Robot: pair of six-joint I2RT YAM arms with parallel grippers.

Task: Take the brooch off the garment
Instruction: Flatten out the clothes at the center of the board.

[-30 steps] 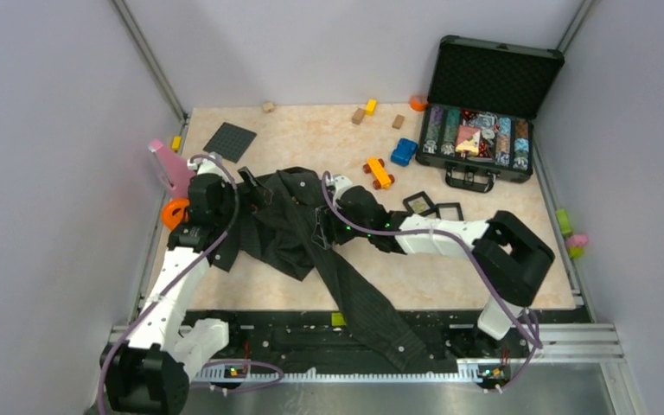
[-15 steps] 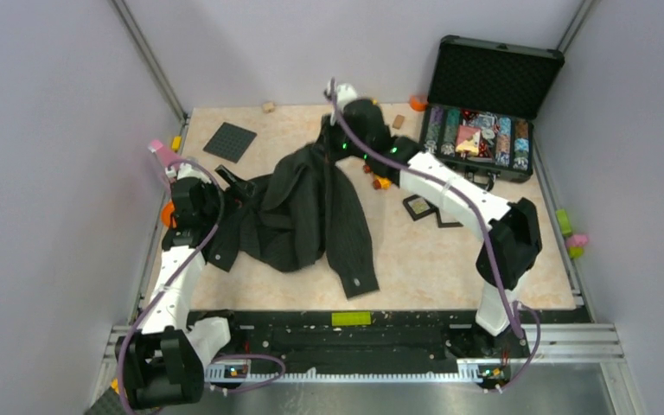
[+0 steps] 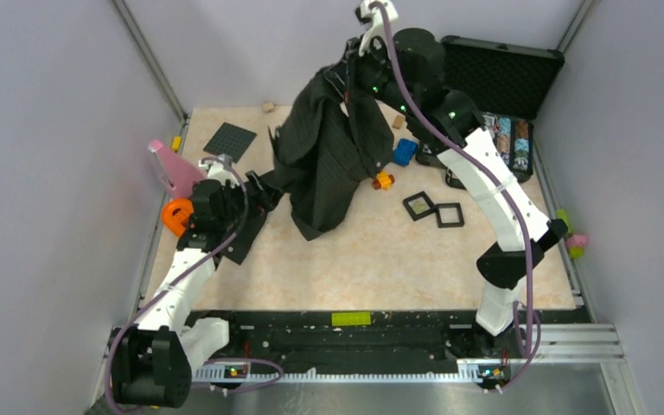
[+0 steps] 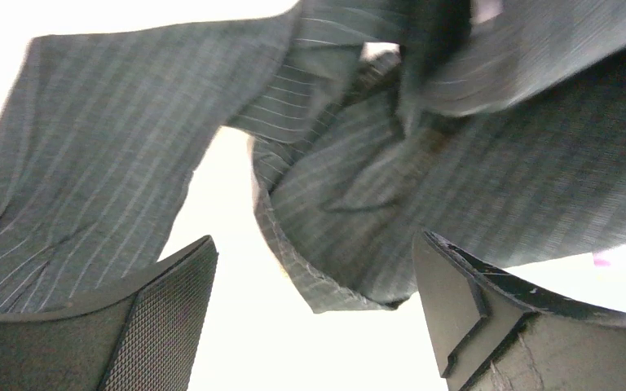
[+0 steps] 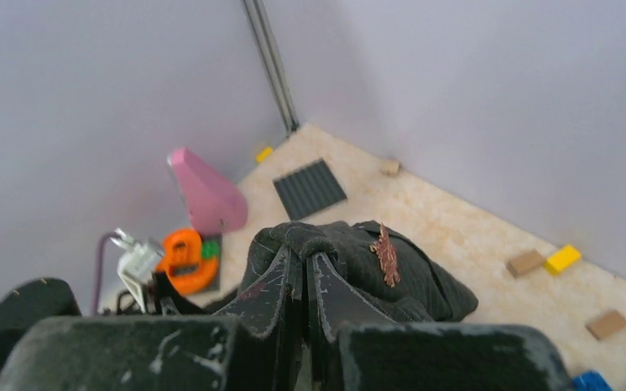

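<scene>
My right gripper point(image 3: 352, 71) holds the garment point(image 3: 324, 156), a dark pinstriped shirt, high above the back of the table, so it hangs in folds. In the right wrist view the right gripper point(image 5: 306, 262) is shut on a bunched fold of the garment point(image 5: 432, 285). The brooch point(image 5: 387, 255), a small reddish-gold leaf shape, is pinned on the cloth just right of the fingertips. My left gripper point(image 3: 264, 186) stands open at the shirt's lower left. In the left wrist view a hem of the garment point(image 4: 456, 187) hangs above the left gripper point(image 4: 316, 240), untouched.
An open black case point(image 3: 493, 86) of chips stands back right. Two black square boxes point(image 3: 419, 205) lie mid-right, with a blue toy brick point(image 3: 405, 151) and an orange toy point(image 3: 384, 180) by the shirt. A pink piece point(image 3: 171, 169), an orange ring point(image 3: 175, 216) and a dark baseplate point(image 3: 230, 141) sit left.
My right gripper has shut on the shirt and lifted it from the table up towards the back wall. My left gripper stayed open and shifted slightly right, under the hanging cloth.
</scene>
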